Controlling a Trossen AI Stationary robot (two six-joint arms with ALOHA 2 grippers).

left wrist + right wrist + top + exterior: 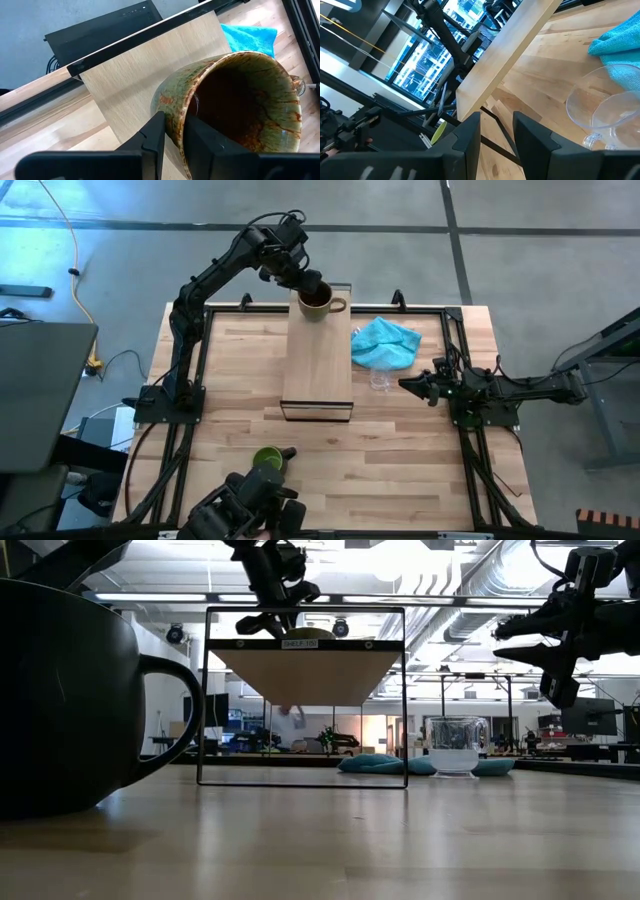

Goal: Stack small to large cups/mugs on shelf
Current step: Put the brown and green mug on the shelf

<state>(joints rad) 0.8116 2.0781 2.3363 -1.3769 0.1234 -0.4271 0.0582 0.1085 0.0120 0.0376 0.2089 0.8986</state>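
Two fingers of left gripper [172,137] pinch rim of brown-tan mug [235,107], one finger inside, one outside. Mug sits at far end of shelf [318,360], handle pointing away from gripper toward turquoise cloth [386,343]. Right gripper [408,384] hangs with fingers apart, holding nothing; glass cup [380,381] just beside its tips. Green mug [267,457] well apart, near front table edge.
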